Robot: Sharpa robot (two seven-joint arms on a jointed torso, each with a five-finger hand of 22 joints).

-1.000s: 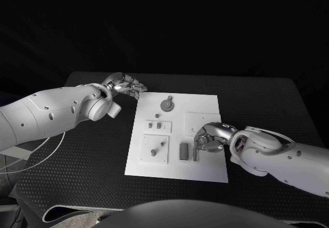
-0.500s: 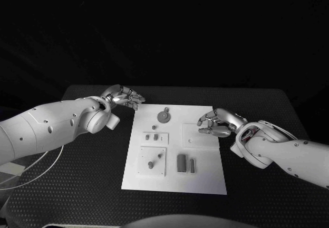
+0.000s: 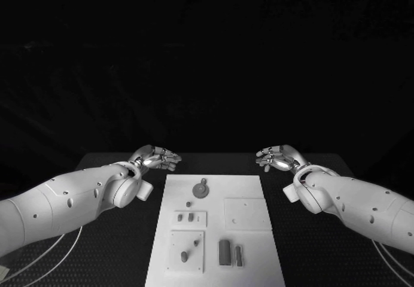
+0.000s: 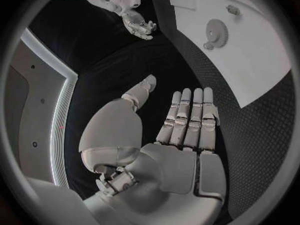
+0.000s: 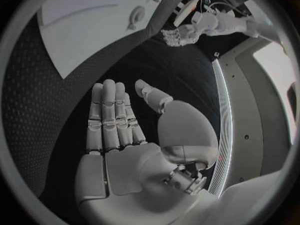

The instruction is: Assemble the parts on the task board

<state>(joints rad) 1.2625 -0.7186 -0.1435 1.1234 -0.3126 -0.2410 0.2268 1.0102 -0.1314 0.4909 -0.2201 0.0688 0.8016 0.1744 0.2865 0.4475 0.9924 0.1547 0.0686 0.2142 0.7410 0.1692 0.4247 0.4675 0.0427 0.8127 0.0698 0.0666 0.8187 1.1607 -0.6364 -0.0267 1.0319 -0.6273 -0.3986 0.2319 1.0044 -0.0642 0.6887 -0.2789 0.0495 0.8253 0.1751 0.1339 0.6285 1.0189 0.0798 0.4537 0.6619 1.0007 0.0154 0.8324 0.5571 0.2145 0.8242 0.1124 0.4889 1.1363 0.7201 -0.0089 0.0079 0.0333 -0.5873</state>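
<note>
Black textured worktop [image 3: 103, 251] under a dark background. White rectangular task board [image 3: 259, 263] lies flat between the two arms, nearer the robot than both hands. Left hand [image 3: 155, 158]: silver, released, fingers straight and side by side, thumb apart, grasping nothing; hovers off the board's far left corner, over bare worktop. Right hand [image 3: 277, 157]: silver, released likewise, off the far right corner, well apart from the left hand. On the board: round grey gear-like part [image 3: 201, 190] closest to the hands; two small grey pegs [image 3: 185, 217] on a raised square; two upright dark grey bars [image 3: 230, 253] farthest from the hands.
</note>
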